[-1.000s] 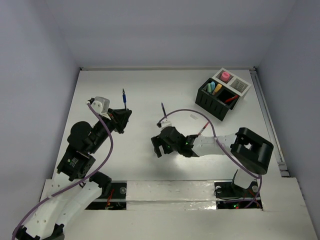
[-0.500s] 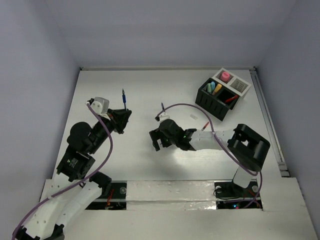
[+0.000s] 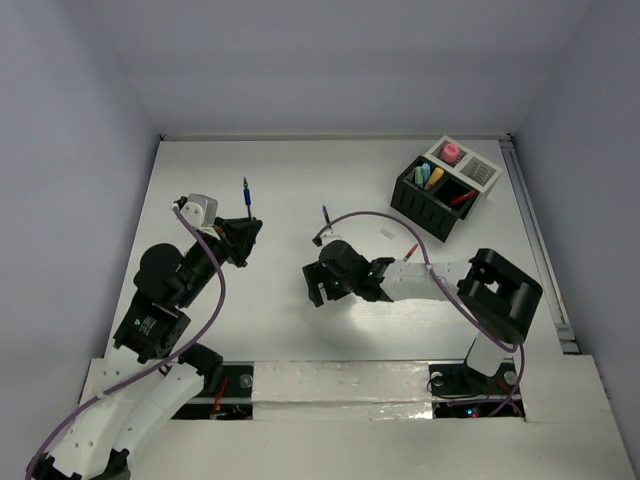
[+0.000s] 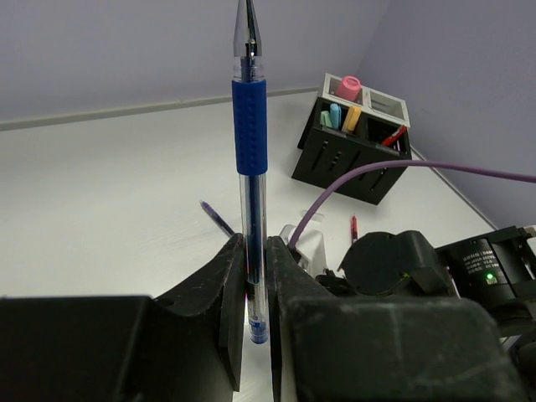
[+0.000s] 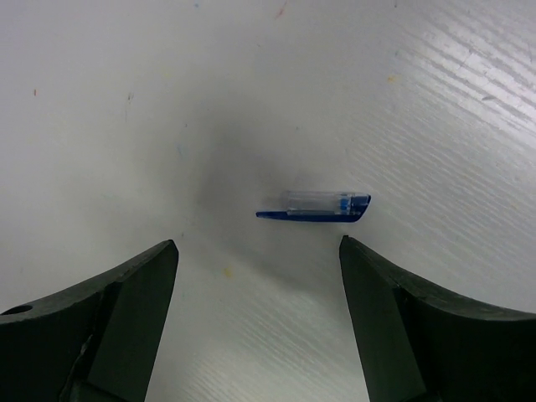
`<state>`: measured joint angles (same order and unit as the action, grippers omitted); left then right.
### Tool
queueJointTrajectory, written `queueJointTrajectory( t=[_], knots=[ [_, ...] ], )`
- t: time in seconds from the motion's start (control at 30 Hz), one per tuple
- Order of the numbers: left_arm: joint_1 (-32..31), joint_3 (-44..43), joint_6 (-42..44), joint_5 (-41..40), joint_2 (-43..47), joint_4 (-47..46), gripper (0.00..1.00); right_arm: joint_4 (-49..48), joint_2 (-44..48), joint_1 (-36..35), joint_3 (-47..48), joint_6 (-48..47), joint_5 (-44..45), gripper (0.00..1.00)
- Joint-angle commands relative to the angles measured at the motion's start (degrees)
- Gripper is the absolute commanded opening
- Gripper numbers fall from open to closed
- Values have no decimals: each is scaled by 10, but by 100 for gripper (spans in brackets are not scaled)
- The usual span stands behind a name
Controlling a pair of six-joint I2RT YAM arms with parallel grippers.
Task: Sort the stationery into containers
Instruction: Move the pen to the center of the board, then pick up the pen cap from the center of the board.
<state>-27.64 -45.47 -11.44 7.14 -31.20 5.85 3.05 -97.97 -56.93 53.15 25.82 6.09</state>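
Right wrist: cap (image 5: pixel 316 205) clear of hand (image 5: pixel 258 251)

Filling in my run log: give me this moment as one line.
left hand: shut on blue pen | right hand: open over cap on table | organizer: partly filled

pen cap (image 5: pixel 314 205) on table (image 5: pixel 126 84), organizer (image 3: pixel 445 190) far right

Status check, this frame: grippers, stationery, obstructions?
Left gripper shut on blue pen, upright. Right gripper open over blue pen cap on table. Red pen, dark pen loose on table. Nothing blocking the cap.
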Motion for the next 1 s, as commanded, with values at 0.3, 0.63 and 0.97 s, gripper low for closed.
queueJointTrajectory(
  t=[0.3,0.63,0.97],
  knots=[
    [2,1,5,8,9,-24,0,27,-78,1,90,-11,29,85],
    [2,1,4,9,10,-26,0,109,-114,1,147,-22,70,63],
    [2,1,1,14,7,-28,0,155,-127,1,165,-24,105,36]
  ],
)
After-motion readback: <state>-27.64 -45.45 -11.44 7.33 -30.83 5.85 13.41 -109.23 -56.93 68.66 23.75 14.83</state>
